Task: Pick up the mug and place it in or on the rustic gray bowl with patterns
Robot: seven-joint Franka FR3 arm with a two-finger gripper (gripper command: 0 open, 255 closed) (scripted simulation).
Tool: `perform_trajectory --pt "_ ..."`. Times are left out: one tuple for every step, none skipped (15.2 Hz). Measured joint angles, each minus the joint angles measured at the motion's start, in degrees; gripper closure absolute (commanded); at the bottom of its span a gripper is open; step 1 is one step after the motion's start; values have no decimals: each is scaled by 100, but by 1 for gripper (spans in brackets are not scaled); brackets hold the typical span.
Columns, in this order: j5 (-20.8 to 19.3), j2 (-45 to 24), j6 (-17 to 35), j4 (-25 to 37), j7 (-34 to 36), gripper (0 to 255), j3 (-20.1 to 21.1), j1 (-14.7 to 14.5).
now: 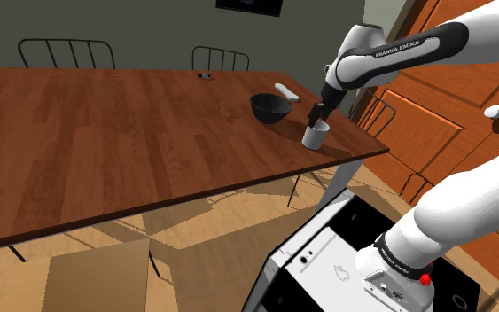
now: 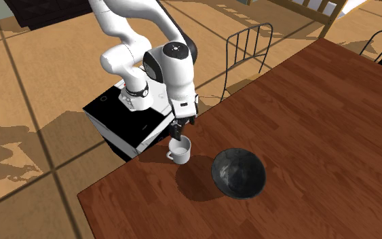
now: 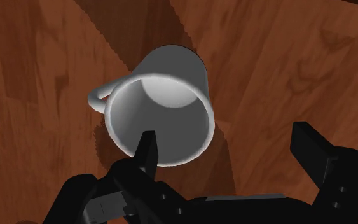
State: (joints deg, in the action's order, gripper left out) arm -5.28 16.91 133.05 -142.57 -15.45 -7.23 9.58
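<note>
**Item 1.** Tabletop [image 1: 105,133]: dark reddish wood with a plain grain, listed here from the shoulder view's left to its right. Wire-backed chairs [image 1: 66,51] stand along its far edge.

**Item 2.** Small dark object [image 1: 206,76]: lies close to the far edge. It is too small for me to name.

**Item 3.** Bowl [image 1: 270,107]: dark grey and upright, toward the tabletop's right-hand end and in from its edges. A white object [image 1: 286,90] lies just beyond it on the far-edge side; I cannot tell what it is.

**Item 4.** Mug [image 1: 315,136]: pale grey-white, upright with its mouth up. It is near the bowl but apart from it, close to the tabletop corner beside my stand [image 1: 318,261]. In the second exterior view the mug [image 2: 180,151] sits just in from the edge facing the stand, with its handle on the side away from the bowl [image 2: 238,173].

**Item 5.** My claw [image 1: 318,113]: black, pointing down, directly above the mug. In the wrist view the claw [image 3: 227,137] is spread wide. One finger [image 3: 147,147] hangs over the rim of the mug [image 3: 161,108], and the other stands well off past the mug's outer wall. Nothing is pinched between them. I cannot tell whether the nearer finger touches the rim.

**Item 6.** Door [image 1: 451,97]: orange-brown panelled wood beyond the tabletop's right-hand end, with a white handle [image 1: 496,111].
</note>
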Motion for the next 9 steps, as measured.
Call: perform_trajectory --pt "-17 -105 113 -11 -14 0 -19 15" --pt "-27 -183 212 -34 -19 0 -29 22" --pt "-28 -253 280 -31 -25 0 -37 24" --pt "-29 -316 371 -58 -27 0 -44 26" --pt "-29 -383 472 -92 -47 0 -61 34" --pt "-29 -435 552 -119 -46 0 -64 34" --pt "-27 -496 638 -144 -58 0 -76 38" --pt "-25 -542 702 -162 -59 0 -79 38" --pt "-24 -567 737 -173 -55 0 -78 36"
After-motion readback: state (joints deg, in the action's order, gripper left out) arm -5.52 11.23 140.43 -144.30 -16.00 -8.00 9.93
